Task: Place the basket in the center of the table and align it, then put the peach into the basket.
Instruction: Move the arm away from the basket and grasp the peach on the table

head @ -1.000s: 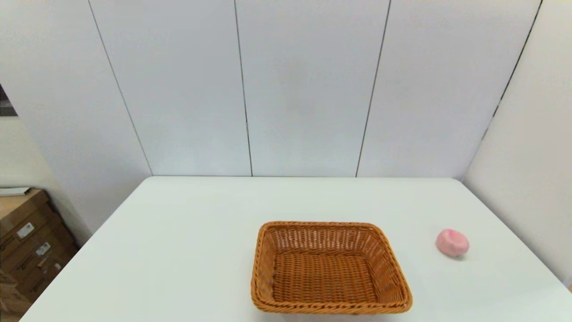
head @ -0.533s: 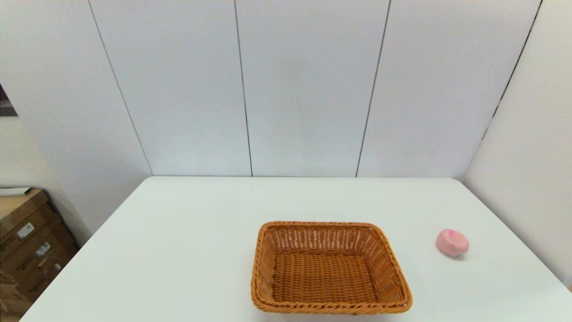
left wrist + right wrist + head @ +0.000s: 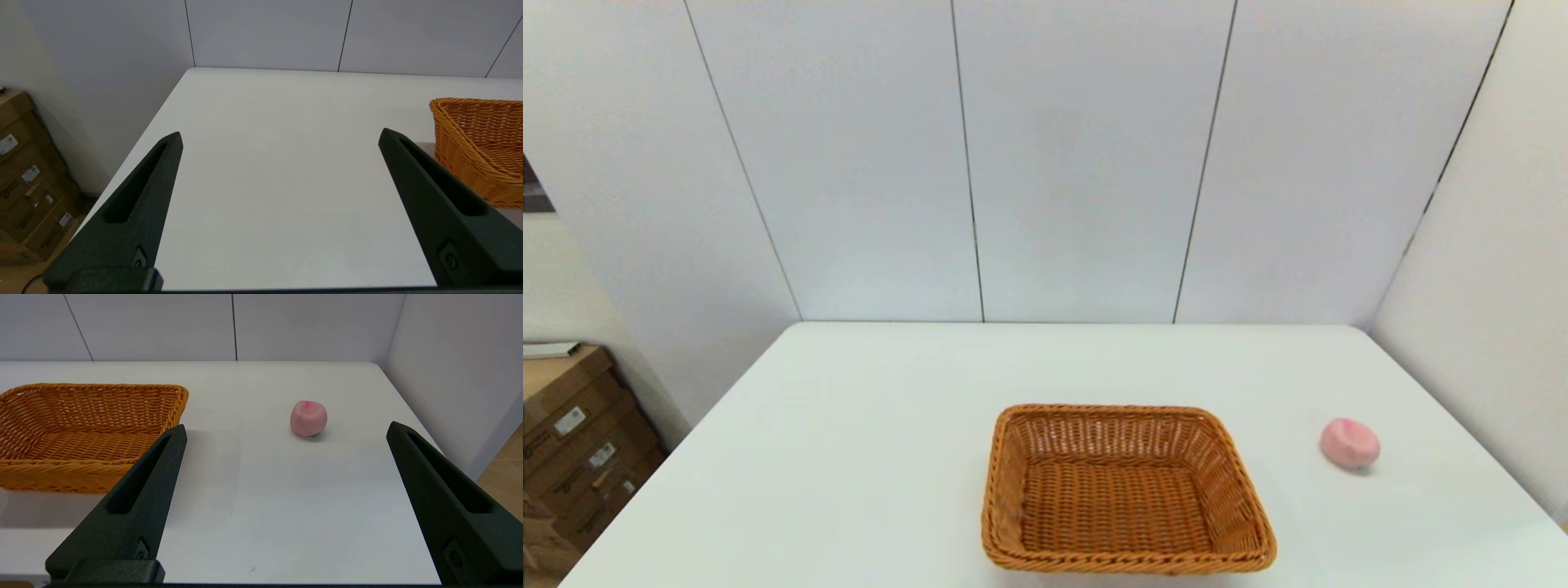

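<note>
Basket [image 3: 1125,490] sits flat on the white surface [image 3: 866,457], near the front edge in the head view, slightly to the 3 o'clock side of centre. Long sides run roughly 9-to-3, with a slight skew. Nothing inside it; open weave floor visible.

Peach [image 3: 1349,443] is on the surface at about 3 o'clock from the basket, well apart from it, close to the right-hand edge. Darker pink blush faces up.

Left gripper [image 3: 280,136]: out of the head view, seen only from its own wrist camera. Fingers [image 3: 139,196] spread wide, holding nothing, hovering over bare surface near the front left side. Corner of the basket [image 3: 478,147] shows beyond the finger on the basket side; not touching.

Right gripper [image 3: 286,430]: also out of the head view. Fingers [image 3: 143,494] spread wide, empty, over the surface at the front right. From its wrist camera the peach [image 3: 308,418] lies ahead between the two fingers, clear of both; the basket [image 3: 81,433] is off past one finger, with its near wall and rim visible.

Stacked cardboard boxes [image 3: 572,441] stand on the floor off the surface's left side, at about 9 o'clock. White panelled wall [image 3: 1078,163] is behind the far edge at 12 o'clock.
</note>
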`<control>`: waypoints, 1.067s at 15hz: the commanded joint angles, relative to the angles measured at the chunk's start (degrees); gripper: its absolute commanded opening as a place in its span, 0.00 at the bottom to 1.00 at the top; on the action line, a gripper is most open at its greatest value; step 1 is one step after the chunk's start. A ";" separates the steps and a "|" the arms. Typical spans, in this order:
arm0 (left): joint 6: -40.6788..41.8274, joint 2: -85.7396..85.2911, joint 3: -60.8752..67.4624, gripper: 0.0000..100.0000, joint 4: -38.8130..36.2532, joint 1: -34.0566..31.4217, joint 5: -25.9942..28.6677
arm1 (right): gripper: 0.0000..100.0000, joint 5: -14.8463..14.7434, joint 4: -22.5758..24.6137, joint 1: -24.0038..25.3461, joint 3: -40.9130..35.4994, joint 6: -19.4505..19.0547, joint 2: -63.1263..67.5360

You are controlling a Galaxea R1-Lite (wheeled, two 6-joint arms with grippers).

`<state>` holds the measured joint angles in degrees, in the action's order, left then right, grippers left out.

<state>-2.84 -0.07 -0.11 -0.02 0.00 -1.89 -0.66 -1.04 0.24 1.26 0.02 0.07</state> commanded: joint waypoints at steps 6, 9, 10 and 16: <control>-0.68 -0.01 0.02 1.00 0.02 0.00 -0.04 | 1.00 -7.25 5.17 -0.33 25.02 0.77 74.99; -0.76 -0.01 0.11 1.00 0.02 0.00 -0.04 | 1.00 -8.66 29.06 -0.33 25.46 0.59 94.75; -0.76 -0.01 0.11 1.00 0.02 0.00 -0.04 | 1.00 -9.01 33.82 -0.51 25.55 0.50 99.59; -0.76 -0.01 0.11 1.00 0.02 0.00 -0.04 | 1.00 -9.27 49.11 -5.17 28.28 0.33 115.33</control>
<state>-3.57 -0.11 0.00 0.02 0.00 -1.90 -9.51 36.44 -1.97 27.20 0.52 102.71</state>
